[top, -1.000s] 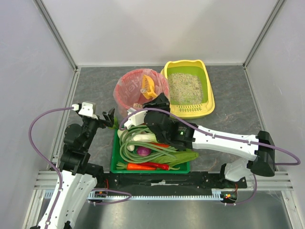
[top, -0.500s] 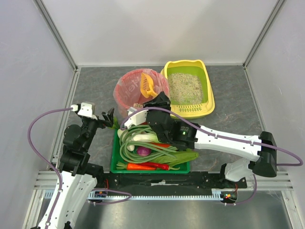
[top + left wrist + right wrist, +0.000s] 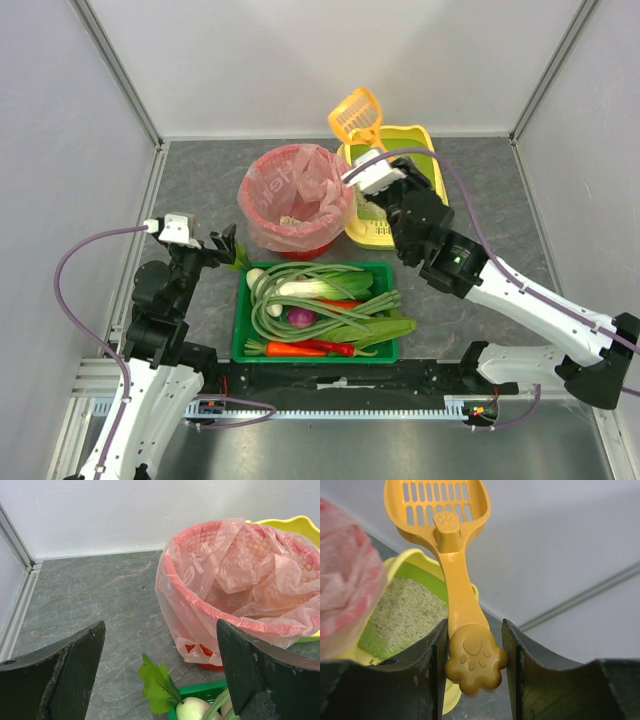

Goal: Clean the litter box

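The right tool (image 3: 472, 655) has been swung away from the red bin (image 3: 252, 190) and is now being held over the litter box (image 3: 418, 131), which is lying at the table's (image 3: 200, 170) far edge, right of centre, long axis near to far. The orange scoop (image 3: 356, 114) is being pinched by its paw-shaped handle, slotted head raised past the box's far rim. The left tool (image 3: 160, 660) is being held spread wide and empty, farther off.

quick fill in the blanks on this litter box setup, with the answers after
The right gripper grips the orange scoop by its ____.
The litter box has a ____ rim.
The red bin is lined with a ____ bag.
The jaws of the left gripper stand ____.
Missing words: handle; yellow; pink; open.
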`<state>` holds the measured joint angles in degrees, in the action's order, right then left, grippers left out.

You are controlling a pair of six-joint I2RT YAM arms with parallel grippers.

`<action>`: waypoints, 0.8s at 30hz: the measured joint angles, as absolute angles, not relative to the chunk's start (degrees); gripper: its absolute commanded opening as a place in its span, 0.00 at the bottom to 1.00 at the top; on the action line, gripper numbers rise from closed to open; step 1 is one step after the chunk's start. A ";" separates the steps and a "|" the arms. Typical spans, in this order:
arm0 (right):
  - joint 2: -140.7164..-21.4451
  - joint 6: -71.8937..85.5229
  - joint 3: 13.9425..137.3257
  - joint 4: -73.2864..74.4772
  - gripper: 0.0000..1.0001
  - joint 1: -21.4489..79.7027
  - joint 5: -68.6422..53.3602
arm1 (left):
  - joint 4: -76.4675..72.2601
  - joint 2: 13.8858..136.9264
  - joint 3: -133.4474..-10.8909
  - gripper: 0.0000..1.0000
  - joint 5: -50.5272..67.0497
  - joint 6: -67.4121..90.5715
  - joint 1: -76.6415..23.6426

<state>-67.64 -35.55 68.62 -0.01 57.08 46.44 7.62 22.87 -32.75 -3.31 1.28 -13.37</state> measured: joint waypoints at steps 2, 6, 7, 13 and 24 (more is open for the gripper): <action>-66.28 -31.77 66.46 -0.97 0.00 52.66 45.63 | 7.62 22.94 -32.77 0.98 -3.62 1.45 -13.37; -64.84 -24.45 62.41 -2.42 0.00 45.80 43.46 | 7.62 22.98 -32.82 0.98 -4.43 1.54 -13.37; -64.84 -22.63 61.71 -2.66 0.00 44.40 42.72 | 7.62 22.98 -32.82 0.98 -4.45 1.54 -13.37; -65.23 -10.81 57.87 -2.68 0.00 34.37 35.68 | 7.62 23.05 -32.82 0.98 -4.49 1.67 -13.37; -71.92 5.04 54.48 -1.45 0.00 28.99 27.03 | 7.64 23.42 -32.82 0.99 -5.39 1.72 -13.39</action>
